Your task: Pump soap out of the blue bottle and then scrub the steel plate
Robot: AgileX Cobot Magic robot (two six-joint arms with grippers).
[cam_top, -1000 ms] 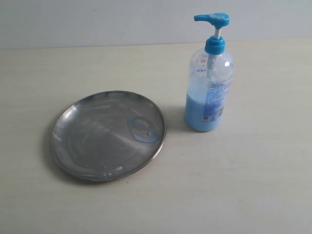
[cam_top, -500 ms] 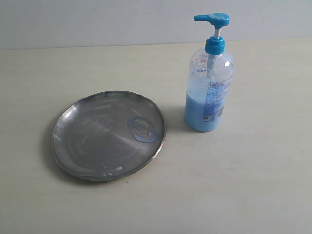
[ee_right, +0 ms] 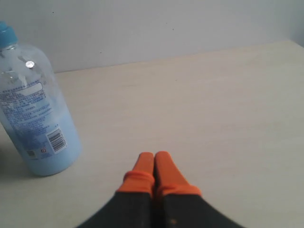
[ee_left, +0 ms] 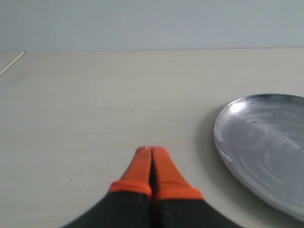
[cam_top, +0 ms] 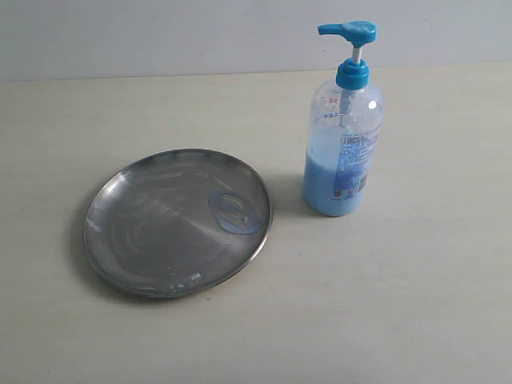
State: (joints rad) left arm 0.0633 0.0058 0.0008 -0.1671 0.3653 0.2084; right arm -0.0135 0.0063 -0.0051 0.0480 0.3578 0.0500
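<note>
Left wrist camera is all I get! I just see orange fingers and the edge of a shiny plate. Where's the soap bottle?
Observer: The blue bottle stands upright on the table, to the right of the steel plate in the exterior view, and does not touch it.
Operator: Is there any soap on the plate?
Observer: Yes, a small blue smear of soap lies inside the rim, on the side nearest the bottle.
Operator: What's the other gripper doing?
Observer: The right gripper is shut and empty. It is well above the table near the bottle and does not touch it.
</note>
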